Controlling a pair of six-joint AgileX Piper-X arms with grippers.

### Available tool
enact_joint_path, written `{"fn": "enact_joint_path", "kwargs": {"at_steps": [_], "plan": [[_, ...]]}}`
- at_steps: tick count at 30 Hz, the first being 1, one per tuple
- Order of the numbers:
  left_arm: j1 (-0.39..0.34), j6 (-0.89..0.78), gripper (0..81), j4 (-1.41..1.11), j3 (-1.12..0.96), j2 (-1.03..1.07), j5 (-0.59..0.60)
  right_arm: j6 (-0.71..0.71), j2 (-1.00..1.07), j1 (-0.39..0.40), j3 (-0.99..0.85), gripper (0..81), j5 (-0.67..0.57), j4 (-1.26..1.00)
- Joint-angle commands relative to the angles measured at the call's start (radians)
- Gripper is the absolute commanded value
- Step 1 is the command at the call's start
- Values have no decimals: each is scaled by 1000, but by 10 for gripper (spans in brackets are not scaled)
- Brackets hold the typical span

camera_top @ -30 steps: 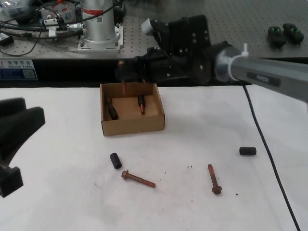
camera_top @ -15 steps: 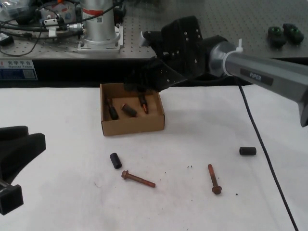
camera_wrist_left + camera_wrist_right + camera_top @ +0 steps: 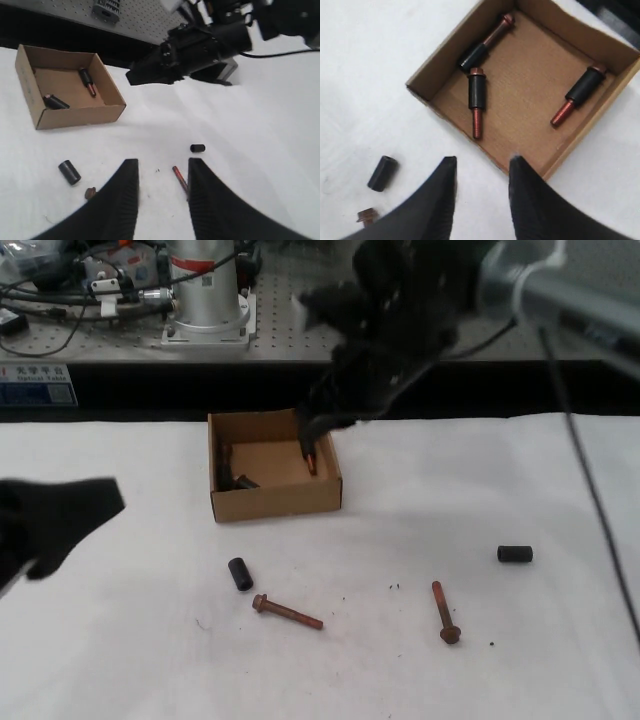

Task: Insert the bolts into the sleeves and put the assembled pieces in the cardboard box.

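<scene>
Now: Pair Up the Loose Bolts and Sleeves

Three assembled pieces point(image 3: 476, 97), rusty bolts seated in black sleeves, lie flat in the open brown cardboard box point(image 3: 275, 502), left of centre in the high view. Just below it in that frame, a loose black cylindrical sleeve point(image 3: 240, 573) and a rust-coloured flanged bolt point(image 3: 287, 612) lie near each other. A second bolt point(image 3: 445, 612) lies lower right of centre, and a second sleeve point(image 3: 515, 554) sits nearer the right edge.

The right claw point(image 3: 482, 159) hangs over the box's rim, fingers spread and empty. The left claw point(image 3: 163, 161) hovers above the white-covered desk point(image 3: 420, 500), also spread, holding nothing.

The step in hand looks like fetching the next pair. Grip the bolt near its head, leaving the threaded end free. Close squarely across the sleeve's side, since it could roll, and keep its bore exposed. Line up both axes before pushing.
</scene>
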Motion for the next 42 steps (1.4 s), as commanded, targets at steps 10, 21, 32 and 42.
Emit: {"fn": "enact_joint_path", "kwargs": {"at_steps": [10,21,32,42], "plan": [[-54,-337,172,-147,-41,256,2,6,-358,-4,390,264,120,12],[-161,-703,171,-188,-267,595,6,279,-899,-4,919,264,169,-173],[-274,-808,171,117,-542,892,-67,385,-1275,-4,1061,264,264,-86],[-274,-823,171,438,-556,920,-262,387,-1324,-4,1069,264,274,-56]]}}
